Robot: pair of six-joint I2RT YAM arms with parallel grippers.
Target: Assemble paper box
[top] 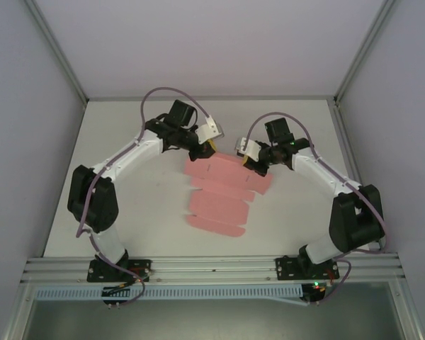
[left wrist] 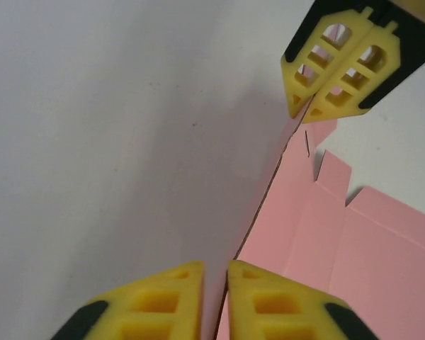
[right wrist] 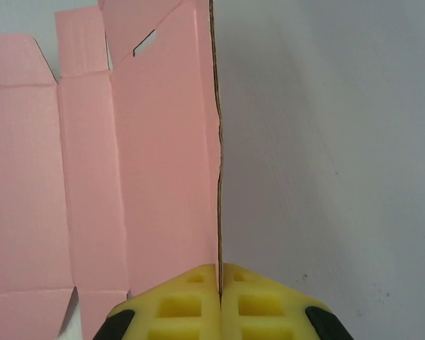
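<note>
One pink paper box [top: 219, 205], edge seemingly upturned, between left gripper's closing fingers, tight in right gripper [right wrist: 219, 275].

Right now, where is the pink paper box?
Top view: the paper box lies unfolded centrally on the table, far edge between the left gripper's closing fingers and pinched by the right gripper.

It looks like a robotics lab test cell: a bare white tabletop [top: 127, 212] boxed in by plain white panels [top: 212, 42] on aluminium posts [top: 57, 51]. The left arm [top: 92, 198] and right arm [top: 354, 219], both trailing cables, are bolted to an aluminium rail [top: 212, 268].
</note>
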